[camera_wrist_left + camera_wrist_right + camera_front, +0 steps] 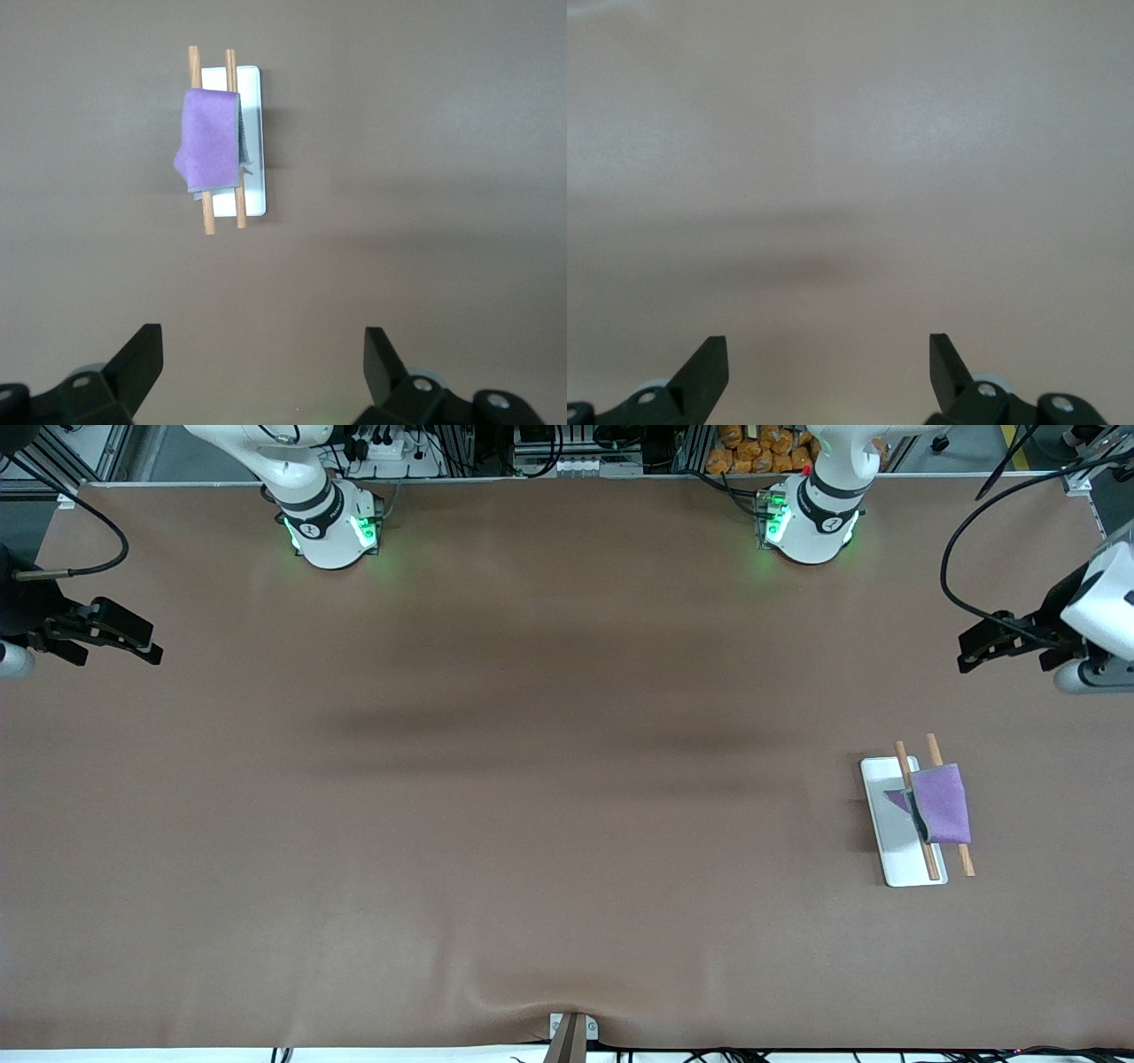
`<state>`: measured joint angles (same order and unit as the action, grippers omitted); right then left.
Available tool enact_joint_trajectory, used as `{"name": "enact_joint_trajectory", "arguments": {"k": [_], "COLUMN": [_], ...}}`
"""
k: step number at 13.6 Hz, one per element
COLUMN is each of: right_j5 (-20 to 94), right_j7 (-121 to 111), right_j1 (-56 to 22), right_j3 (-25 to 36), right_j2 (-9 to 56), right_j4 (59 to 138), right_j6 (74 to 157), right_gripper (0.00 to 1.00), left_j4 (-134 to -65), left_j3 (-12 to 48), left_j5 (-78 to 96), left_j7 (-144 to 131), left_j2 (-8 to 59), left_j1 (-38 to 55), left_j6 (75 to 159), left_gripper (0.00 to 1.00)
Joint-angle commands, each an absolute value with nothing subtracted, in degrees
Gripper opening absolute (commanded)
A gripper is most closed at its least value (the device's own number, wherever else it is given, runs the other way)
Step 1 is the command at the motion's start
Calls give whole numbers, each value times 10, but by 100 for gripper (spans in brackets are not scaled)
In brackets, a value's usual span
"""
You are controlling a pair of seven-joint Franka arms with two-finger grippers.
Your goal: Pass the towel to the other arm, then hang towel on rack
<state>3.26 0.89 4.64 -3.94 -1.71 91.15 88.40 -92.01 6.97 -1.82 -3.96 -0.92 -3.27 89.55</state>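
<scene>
The purple towel hangs draped over the two wooden rods of the rack, which stands toward the left arm's end of the table. The left wrist view shows the same towel on the rack, apart from the fingers. My left gripper is open and empty in the air at that end of the table, with the rack nearer the front camera than the spot below it. My right gripper is open and empty over the right arm's end, with only bare table between its fingers.
A brown mat covers the whole table. A small bracket sits at the table edge nearest the front camera. Black cables loop over the table's corners beside each arm.
</scene>
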Motion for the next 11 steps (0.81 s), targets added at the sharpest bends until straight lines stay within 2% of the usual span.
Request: {"name": "enact_joint_trajectory", "arguments": {"k": [1, 3, 11], "right_j5": [27, 27, 24], "right_j7": [9, 9, 10], "right_j1": [49, 50, 44], "right_j3": [-41, -41, -40], "right_j2": [-11, -11, -12], "right_j4": [899, 899, 898], "right_j6": [877, 877, 878], "right_gripper": [100, 100, 100], "left_j4": [-964, -967, -956], "left_j3": [50, 21, 19], "left_j5": [-25, -25, -25], "left_j7": [-46, -47, -83], "left_j2": [-49, -54, -50], "left_j1": [-12, 13, 16], "left_j6": [918, 915, 889], "left_gripper": [100, 100, 100]}}
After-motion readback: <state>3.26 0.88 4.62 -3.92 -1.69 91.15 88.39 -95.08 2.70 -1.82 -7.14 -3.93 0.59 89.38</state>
